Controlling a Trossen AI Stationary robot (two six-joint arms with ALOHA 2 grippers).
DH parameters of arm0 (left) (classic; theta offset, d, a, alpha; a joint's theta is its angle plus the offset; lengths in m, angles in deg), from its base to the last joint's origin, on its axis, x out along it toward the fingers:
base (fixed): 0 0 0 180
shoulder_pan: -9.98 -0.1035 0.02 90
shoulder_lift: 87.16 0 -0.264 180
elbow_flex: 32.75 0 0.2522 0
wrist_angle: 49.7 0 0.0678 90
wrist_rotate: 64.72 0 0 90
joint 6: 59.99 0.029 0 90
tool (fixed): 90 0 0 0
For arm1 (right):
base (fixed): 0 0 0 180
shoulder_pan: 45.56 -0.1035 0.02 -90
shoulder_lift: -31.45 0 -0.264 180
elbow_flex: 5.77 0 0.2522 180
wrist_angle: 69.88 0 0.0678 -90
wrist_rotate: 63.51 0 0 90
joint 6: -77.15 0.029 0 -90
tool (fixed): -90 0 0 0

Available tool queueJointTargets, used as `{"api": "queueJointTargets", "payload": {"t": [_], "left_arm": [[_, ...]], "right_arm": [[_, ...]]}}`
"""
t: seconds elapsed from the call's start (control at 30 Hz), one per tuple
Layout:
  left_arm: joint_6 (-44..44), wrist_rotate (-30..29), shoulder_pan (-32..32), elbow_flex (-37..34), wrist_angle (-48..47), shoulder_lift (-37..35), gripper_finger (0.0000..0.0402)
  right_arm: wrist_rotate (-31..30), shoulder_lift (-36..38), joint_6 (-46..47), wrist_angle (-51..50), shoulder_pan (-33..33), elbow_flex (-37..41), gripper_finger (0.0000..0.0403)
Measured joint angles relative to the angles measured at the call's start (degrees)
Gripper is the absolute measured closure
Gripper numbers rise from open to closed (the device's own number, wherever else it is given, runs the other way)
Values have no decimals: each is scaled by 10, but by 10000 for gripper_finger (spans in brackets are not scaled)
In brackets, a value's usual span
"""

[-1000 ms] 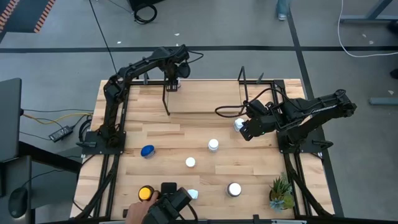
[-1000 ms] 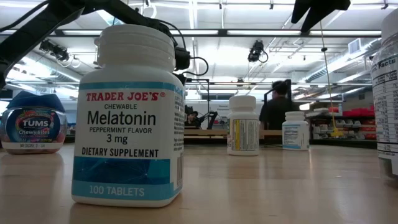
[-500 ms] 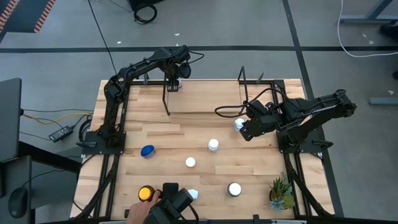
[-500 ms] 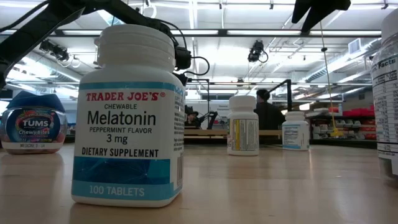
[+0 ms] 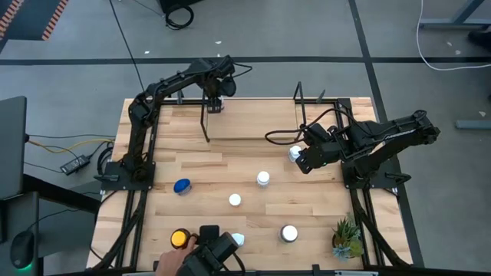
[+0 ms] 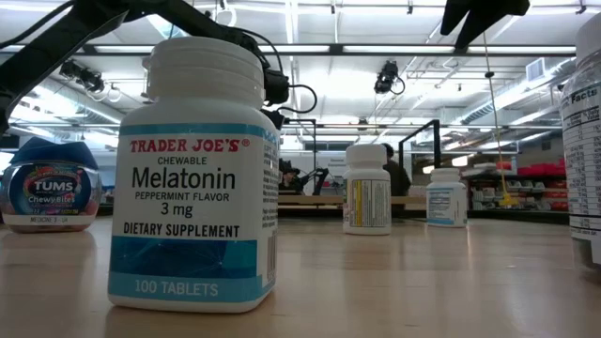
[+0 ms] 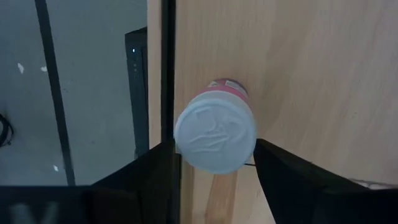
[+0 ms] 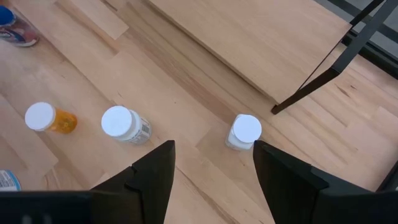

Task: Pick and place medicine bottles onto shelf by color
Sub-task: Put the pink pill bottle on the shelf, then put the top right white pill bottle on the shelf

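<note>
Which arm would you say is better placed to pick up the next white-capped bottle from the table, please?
The right. The right gripper is part open high above a white-capped bottle near the shelf. The left gripper is at the shelf's far corner, straddling a pink-banded bottle.

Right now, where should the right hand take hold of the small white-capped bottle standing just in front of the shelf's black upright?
Grip the small white-capped bottle around its round body just under the cap, coming straight down from above. It stands upright with bare tabletop all round, and the part-open right hand hangs above it, fingers either side of its line.
</note>
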State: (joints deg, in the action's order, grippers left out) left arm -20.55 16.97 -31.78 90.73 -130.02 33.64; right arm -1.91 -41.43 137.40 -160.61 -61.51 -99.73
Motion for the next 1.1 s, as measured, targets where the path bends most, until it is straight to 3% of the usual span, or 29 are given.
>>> {"api": "queueJointTargets", "payload": {"t": [0.27, 0.57, 0.9, 1.1], "left_arm": [[-13, 0, 0, 58, -29, -1, 139], [-64, -1, 18, 122, -127, -2, 113], [-201, 1, 114, 206, -236, -4, 113], [-301, 23, 174, 239, -233, -48, 126]], "right_arm": [[1, 0, 0, 0, 0, 0, 179], [2, 0, -4, 0, 0, 0, 179], [3, 0, -32, 0, 0, 0, 179], [39, 0, -68, 2, 0, 0, 179]]}}
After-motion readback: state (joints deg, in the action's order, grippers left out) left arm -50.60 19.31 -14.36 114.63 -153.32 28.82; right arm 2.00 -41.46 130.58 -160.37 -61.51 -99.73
